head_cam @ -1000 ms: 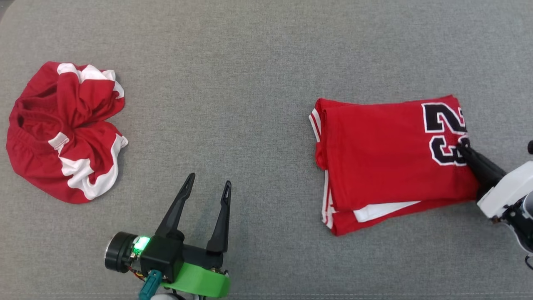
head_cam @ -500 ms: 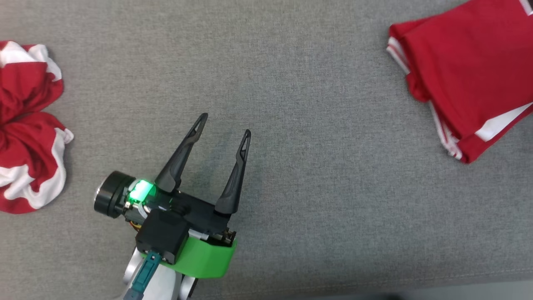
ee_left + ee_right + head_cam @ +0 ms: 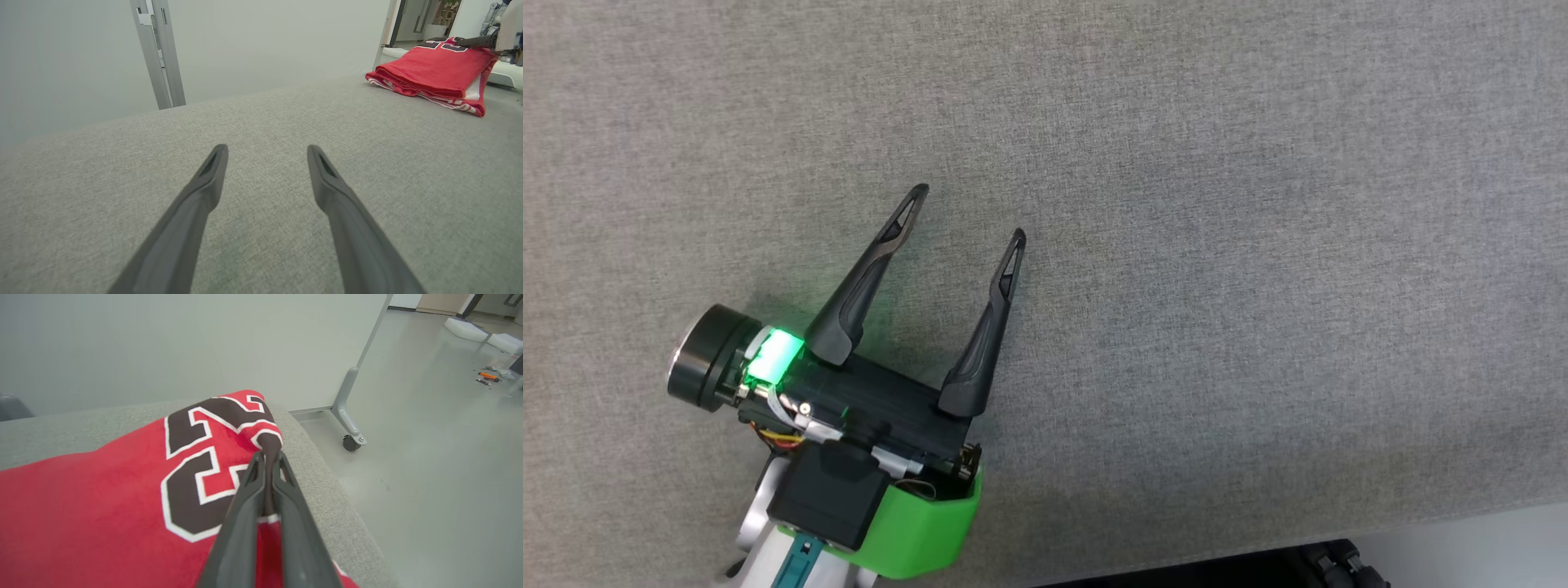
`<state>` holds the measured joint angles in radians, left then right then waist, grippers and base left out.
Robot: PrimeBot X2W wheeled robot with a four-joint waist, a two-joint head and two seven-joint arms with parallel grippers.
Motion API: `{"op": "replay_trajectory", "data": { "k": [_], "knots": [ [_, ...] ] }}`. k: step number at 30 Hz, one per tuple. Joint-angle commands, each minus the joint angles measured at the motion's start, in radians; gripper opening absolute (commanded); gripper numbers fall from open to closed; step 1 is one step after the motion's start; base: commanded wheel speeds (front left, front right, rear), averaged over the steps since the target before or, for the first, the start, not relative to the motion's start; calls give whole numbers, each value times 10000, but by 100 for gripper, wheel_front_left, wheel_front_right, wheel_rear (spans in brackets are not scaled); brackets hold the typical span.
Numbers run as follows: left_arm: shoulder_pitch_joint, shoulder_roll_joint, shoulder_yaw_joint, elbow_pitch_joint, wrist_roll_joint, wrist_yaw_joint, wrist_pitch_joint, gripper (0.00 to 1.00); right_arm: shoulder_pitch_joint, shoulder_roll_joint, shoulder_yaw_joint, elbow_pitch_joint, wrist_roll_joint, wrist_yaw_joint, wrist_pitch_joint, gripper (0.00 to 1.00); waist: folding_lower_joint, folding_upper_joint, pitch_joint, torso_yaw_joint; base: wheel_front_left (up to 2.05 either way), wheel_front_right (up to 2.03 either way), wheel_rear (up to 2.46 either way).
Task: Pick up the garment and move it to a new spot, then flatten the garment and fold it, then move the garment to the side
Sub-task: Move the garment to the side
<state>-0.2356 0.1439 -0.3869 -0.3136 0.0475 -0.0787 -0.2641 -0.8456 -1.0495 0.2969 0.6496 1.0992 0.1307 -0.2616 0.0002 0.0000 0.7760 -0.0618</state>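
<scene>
while it lies folded on the grey surface (image 3: 49,433), the red jersey (image 3: 102,498) fills the lower left of the right wrist view, its black, white-edged numerals turned up. the right gripper (image 3: 268,455) is clenched on a raised ridge of that numbered cloth near the jersey's corner, close to the surface's edge at frame centre. beyond the edge, that view takes in a pale floor (image 3: 429,477) and a wheeled panel leg (image 3: 347,416) at centre right. the left wrist view sees the same jersey (image 3: 433,67) from farther off, at upper right, and shows what the close view cannot: stacked layers with white striped trim along the near edge, and the right gripper (image 3: 470,41) reaching onto its top. the left gripper (image 3: 266,150) stands released, fingers spread wide over bare grey cloth, well apart from the jersey, with a metal post (image 3: 157,53) at upper left. the head view shows the left gripper (image 3: 968,214) at lower left, a green light (image 3: 772,355) glowing on its base.
</scene>
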Motion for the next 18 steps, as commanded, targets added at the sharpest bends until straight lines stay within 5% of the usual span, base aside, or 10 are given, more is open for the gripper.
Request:
{"op": "replay_trajectory", "data": {
  "k": [1, 4, 5, 6, 11, 18],
  "knots": [
    [-92, 107, 1, -42, 0, 54, -1, 100, -46, -106, -184, 53, -57, 1, -39, 0, -2, 0, 345, -174, 0, 0, 0],
    [-151, 193, -48, -42, -85, 116, -1, 100, 41, -253, -497, 194, -184, 1, -41, 0, -2, 0, 418, -96, 0, 0, 0],
    [-185, 204, -70, -22, -115, 131, 1, 100, -23, -274, -607, 266, -276, 1, -41, 22, -2, 0, 425, -65, 0, 0, 0],
    [-237, 199, -106, 24, -161, 149, 1, 100, -102, -230, -706, 391, -356, 1, -41, 100, -2, 0, 411, -15, 0, 0, 0],
    [-307, 47, -197, 310, -286, 284, 1, 100, -217, 476, -817, 222, -1431, 1, -41, 100, -2, 0, -165, 239, 0, 0, 0],
    [287, -228, -13, 1077, -830, 545, 0, 100, 734, 2702, -297, -591, -2618, 1, -37, 100, -2, 0, -2091, 562, 0, 0, 0]
  ]
}}
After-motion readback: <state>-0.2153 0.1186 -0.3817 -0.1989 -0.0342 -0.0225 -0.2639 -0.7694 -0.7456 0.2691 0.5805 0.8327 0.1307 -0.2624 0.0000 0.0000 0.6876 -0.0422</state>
